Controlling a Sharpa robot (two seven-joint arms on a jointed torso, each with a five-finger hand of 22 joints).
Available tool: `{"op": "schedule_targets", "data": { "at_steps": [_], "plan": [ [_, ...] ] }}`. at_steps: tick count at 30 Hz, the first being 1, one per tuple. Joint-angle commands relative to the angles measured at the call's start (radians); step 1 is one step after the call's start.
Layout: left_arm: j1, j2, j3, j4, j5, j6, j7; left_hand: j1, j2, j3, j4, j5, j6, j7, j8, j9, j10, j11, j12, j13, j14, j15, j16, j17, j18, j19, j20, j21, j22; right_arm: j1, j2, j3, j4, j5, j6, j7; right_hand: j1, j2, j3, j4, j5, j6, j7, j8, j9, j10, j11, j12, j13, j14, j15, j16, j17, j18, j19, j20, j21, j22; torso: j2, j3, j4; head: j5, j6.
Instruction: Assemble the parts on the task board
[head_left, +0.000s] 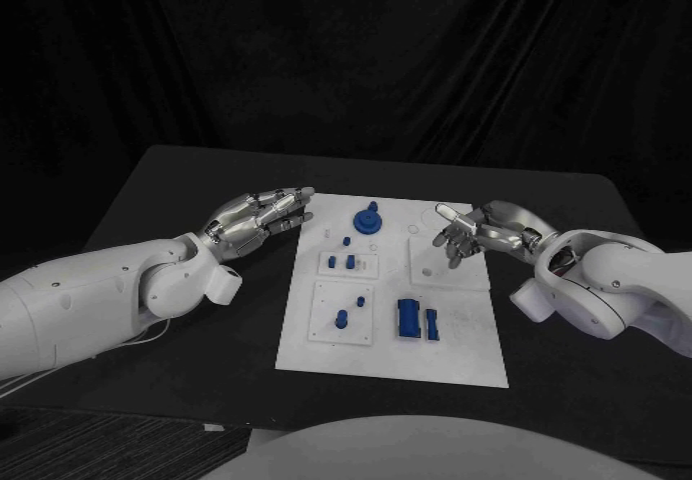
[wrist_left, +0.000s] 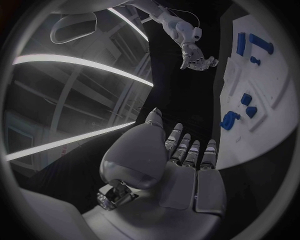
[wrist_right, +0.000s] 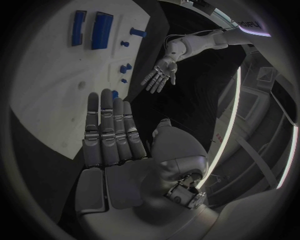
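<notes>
The white board (head_left: 397, 345) lies in the middle of the black bench (head_left: 173, 180), with the blue parts (head_left: 415, 319) spread over it. The left robot hand (head_left: 264, 218) hovers just off the board's far left corner, fingers spread, holding nothing. The right robot hand (head_left: 473, 232) hangs over the board's far right edge, half-closed and empty.

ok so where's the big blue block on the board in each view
Head view: big blue block on the task board, near the robot, right of middle.
Left wrist view: at, far from the left hand.
Right wrist view: at, beyond the right hand.
Shared landmark: the thin blue bar beside it.
</notes>
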Motion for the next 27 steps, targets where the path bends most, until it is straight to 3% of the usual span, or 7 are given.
{"op": "schedule_targets", "data": {
  "at_steps": [1, 6, 17, 18, 19, 23, 27],
  "plan": [
    [-0.006, -0.009, 0.001, 0.016, -0.084, -0.128, 0.189, -0.004, -0.020, -0.017, 0.000, -0.032, 0.025, -0.016, 0.006, 0.000, 0.000, -0.022, 0.004, 0.001, -0.014, -0.030, -0.018, -0.004, 0.011, -0.012, -0.029, -0.007, -0.022, -0.010, 0.015, 0.000, -0.032, 0.170, -0.037, 0.291, 0.046, -0.008, -0.007, -0.007, -0.005, -0.123, -0.029, -0.064, -0.044, -0.299, 0.116, -0.206, -0.131, -0.312, 0.134, -0.199, -0.100, -0.068, -0.253, 0.059, -0.022, -0.115, -0.006, 0.0010, -0.0016, -0.008, 0.000],
    [-0.012, -0.015, 0.001, 0.027, -0.107, -0.195, 0.243, -0.028, -0.038, -0.048, 0.000, -0.101, -0.070, -0.085, -0.057, -0.011, -0.068, -0.093, -0.062, -0.009, -0.036, -0.092, -0.058, -0.016, 0.011, -0.021, -0.087, -0.013, -0.044, -0.023, 0.035, 0.000, -0.075, 0.244, 0.005, 0.415, 0.066, -0.032, -0.008, 0.003, -0.026, -0.381, -0.146, -0.092, -0.170, -0.670, 0.019, -0.352, -0.413, -0.859, 0.082, -0.376, -0.272, -0.089, -0.866, 0.086, -0.055, -0.669, -0.013, 0.0025, -0.0015, -0.017, 0.000],
    [-0.017, -0.005, 0.001, 0.030, -0.117, -0.218, 0.258, -0.036, -0.037, -0.054, 0.000, -0.109, -0.117, -0.111, -0.095, -0.016, -0.097, -0.122, -0.094, -0.014, -0.036, -0.096, -0.058, -0.016, 0.010, -0.022, -0.099, -0.014, -0.045, -0.040, 0.059, 0.000, -0.115, 0.296, 0.045, 0.497, 0.101, -0.053, 0.031, 0.001, -0.002, -0.473, -0.174, -0.073, -0.256, -0.802, -0.021, -0.337, -0.554, -0.988, 0.059, -0.386, -0.306, -0.043, -0.955, 0.087, -0.071, -0.815, -0.042, 0.0081, -0.0267, 0.021, 0.000],
    [-0.016, -0.007, 0.000, 0.027, -0.097, -0.185, 0.076, -0.442, -0.095, 0.040, -0.086, -0.181, -0.207, -0.106, -0.147, -0.052, -0.125, -0.089, -0.124, -0.035, -0.036, -0.089, -0.058, -0.016, -0.051, -0.022, -0.135, -0.014, -0.045, -0.038, 0.055, 0.000, -0.110, 0.249, 0.013, 0.425, -0.203, -0.103, 0.128, -0.086, -0.106, -0.611, -0.148, -0.170, -0.294, -0.885, -0.055, -0.396, -0.602, -1.053, 0.018, -0.418, -0.327, -0.088, -0.971, 0.006, -0.079, -0.862, -0.028, 0.0056, -0.0159, 0.013, 0.000],
    [-0.017, -0.007, 0.000, 0.027, -0.096, -0.187, 0.075, -0.457, -0.099, 0.041, -0.086, -0.184, -0.212, -0.106, -0.147, -0.052, -0.125, -0.089, -0.127, -0.035, -0.036, -0.089, -0.058, -0.016, -0.051, -0.022, -0.135, -0.014, -0.045, -0.038, 0.056, 0.001, -0.111, 0.251, 0.011, 0.425, -0.306, -0.111, 0.171, -0.123, -0.106, -0.673, -0.148, -0.170, -0.311, -0.885, -0.127, -0.417, -0.623, -1.053, 0.001, -0.418, -0.327, -0.090, -0.971, -0.027, -0.079, -0.862, -0.029, 0.0058, -0.0162, 0.013, 0.001],
    [-0.020, -0.004, 0.009, 0.035, -0.087, -0.221, 0.070, -0.608, -0.120, 0.073, -0.118, -0.211, -0.248, -0.106, -0.147, -0.052, -0.125, -0.089, -0.207, -0.035, -0.036, -0.089, -0.058, -0.016, -0.053, -0.022, -0.145, -0.014, -0.045, -0.050, 0.080, 0.018, -0.123, 0.285, -0.019, 0.433, -0.629, -0.220, 0.281, -0.218, -0.106, -0.828, -0.148, -0.170, -0.388, -0.885, -0.127, -0.517, -0.717, -1.053, -0.080, -0.418, -0.327, -0.171, -0.971, -0.178, -0.079, -0.862, -0.034, 0.0089, -0.0221, 0.014, 0.018],
    [-0.028, 0.003, 0.027, 0.053, -0.067, -0.294, 0.057, -0.738, -0.138, 0.101, -0.146, -0.235, -0.278, -0.106, -0.147, -0.052, -0.125, -0.089, -0.207, -0.035, -0.036, -0.089, -0.058, -0.016, -0.068, -0.022, -0.218, -0.014, -0.045, -0.076, 0.132, 0.054, -0.149, 0.358, -0.083, 0.448, -0.768, -0.220, 0.370, -0.290, -0.106, -0.950, -0.148, -0.170, -0.388, -0.885, -0.127, -0.517, -0.717, -1.053, -0.080, -0.418, -0.327, -0.171, -0.971, -0.178, -0.079, -0.862, -0.046, 0.0156, -0.0348, 0.015, 0.055]
  ]
}}
